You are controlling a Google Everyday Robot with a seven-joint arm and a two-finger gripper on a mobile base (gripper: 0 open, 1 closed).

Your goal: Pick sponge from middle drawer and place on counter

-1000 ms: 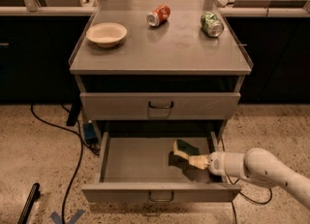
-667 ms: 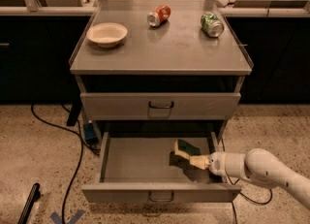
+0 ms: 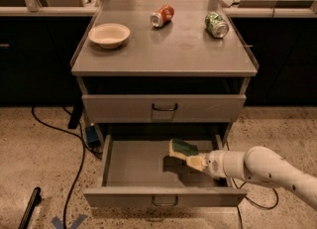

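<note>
The middle drawer (image 3: 130, 166) stands pulled open below the cabinet. The sponge (image 3: 184, 147), dark green on top with pale yellow foam beneath, sits at the drawer's right-centre, tilted and raised off the drawer floor, with its shadow below it. My gripper (image 3: 192, 160) reaches in from the right on a white arm and is shut on the sponge's lower right edge. The grey counter (image 3: 168, 52) is the cabinet top above.
On the counter are a white bowl (image 3: 109, 35) at the left, a red can (image 3: 162, 15) lying at the back middle and a green can (image 3: 217, 25) at the back right. The upper drawer front (image 3: 119, 108) is closed. Black cables (image 3: 75, 171) run over the floor at the left.
The sponge and my gripper have moved slightly up and to the left inside the drawer; the sponge sits higher off the drawer floor.
</note>
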